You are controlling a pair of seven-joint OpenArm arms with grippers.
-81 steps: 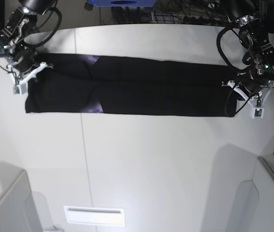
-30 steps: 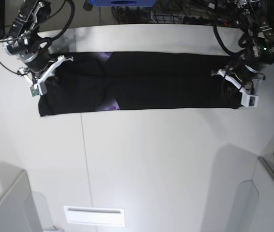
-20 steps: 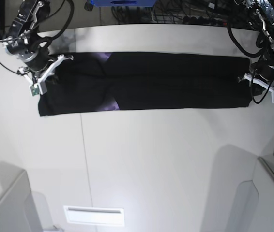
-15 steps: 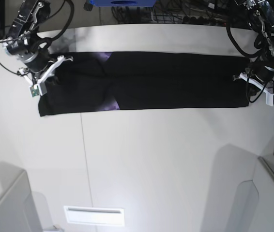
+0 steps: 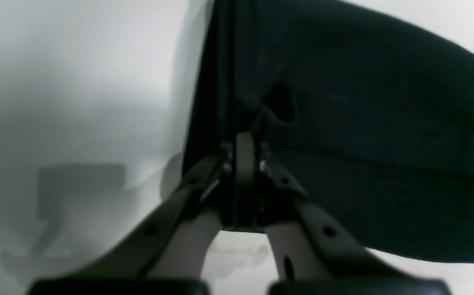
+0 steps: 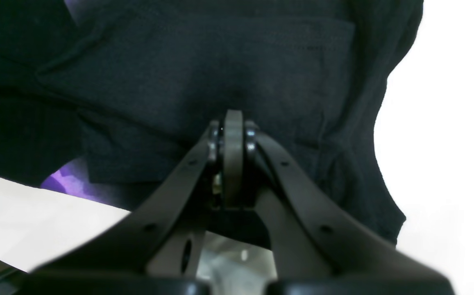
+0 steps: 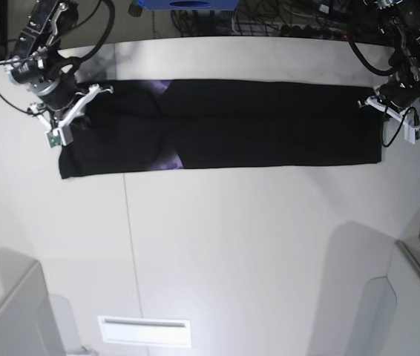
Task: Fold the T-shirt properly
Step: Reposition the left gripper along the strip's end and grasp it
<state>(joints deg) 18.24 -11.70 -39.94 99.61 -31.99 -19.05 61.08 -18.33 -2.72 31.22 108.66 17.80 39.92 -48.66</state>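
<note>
T-shirt lies flat on surface, stretched across its far half. Left gripper at shirt's right end in base view, right gripper at opposite end.

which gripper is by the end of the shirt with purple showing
The right gripper: purple print peeks out of the T-shirt near it. The left gripper sees only black cloth.

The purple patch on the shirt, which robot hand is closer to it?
Right. The right end effector sits near the purple patch; the left end effector is at the T-shirt's far end.
</note>
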